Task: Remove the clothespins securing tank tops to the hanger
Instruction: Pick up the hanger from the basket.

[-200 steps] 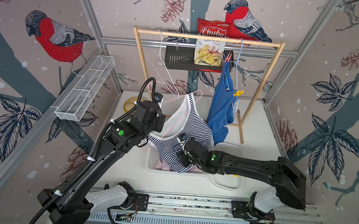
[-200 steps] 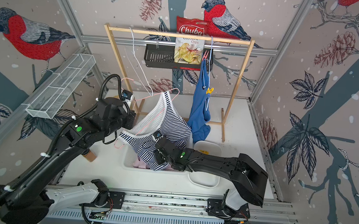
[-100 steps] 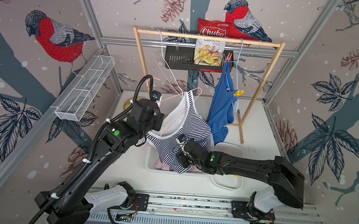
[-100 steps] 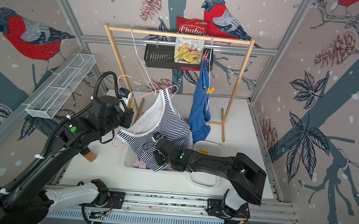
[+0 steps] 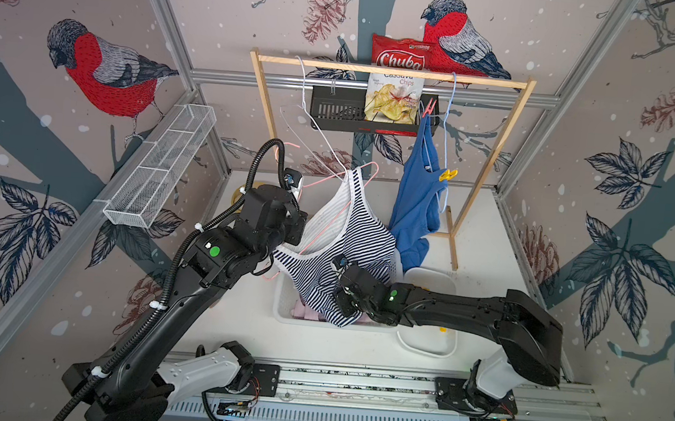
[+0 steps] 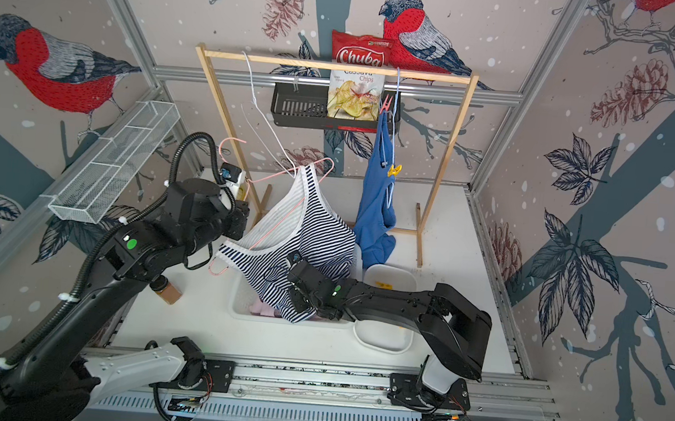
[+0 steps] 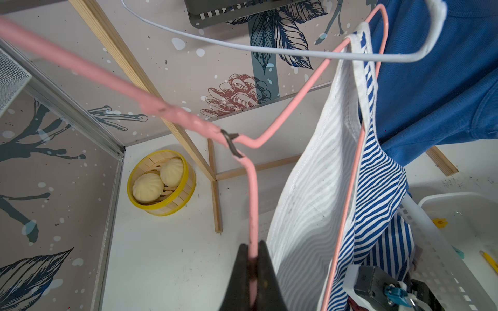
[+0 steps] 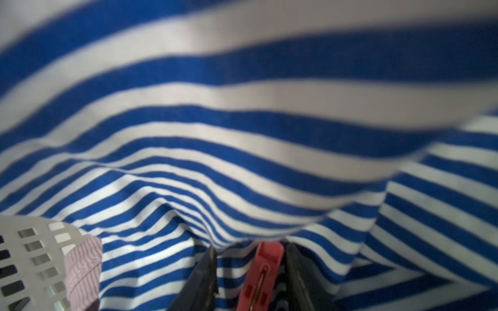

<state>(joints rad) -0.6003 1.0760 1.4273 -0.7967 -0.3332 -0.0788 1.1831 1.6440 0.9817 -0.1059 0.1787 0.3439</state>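
A: Judging progress, about halfway?
B: Roughly. Beside the basket (image 5: pixel 284 298), left hand (image 7: pixel 253 272) clamps the pink hanger (image 7: pixel 252 202). Right hand (image 8: pixel 250 249), part-open, straddles a red clothespin (image 8: pixel 265 264) at the striped tank top (image 5: pixel 351 229). Blue tank top (image 5: pixel 416 201) beyond the basket: two clothespins (image 5: pixel 448 174) left.

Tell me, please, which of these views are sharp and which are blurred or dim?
Right wrist view: dim, the striped tank top blurred close to the lens, sharper by the red clothespin. Left wrist view: bright and mostly sharp, the pink hanger soft only nearest the lens. Both top views: sharp and evenly lit, with no strong glare.
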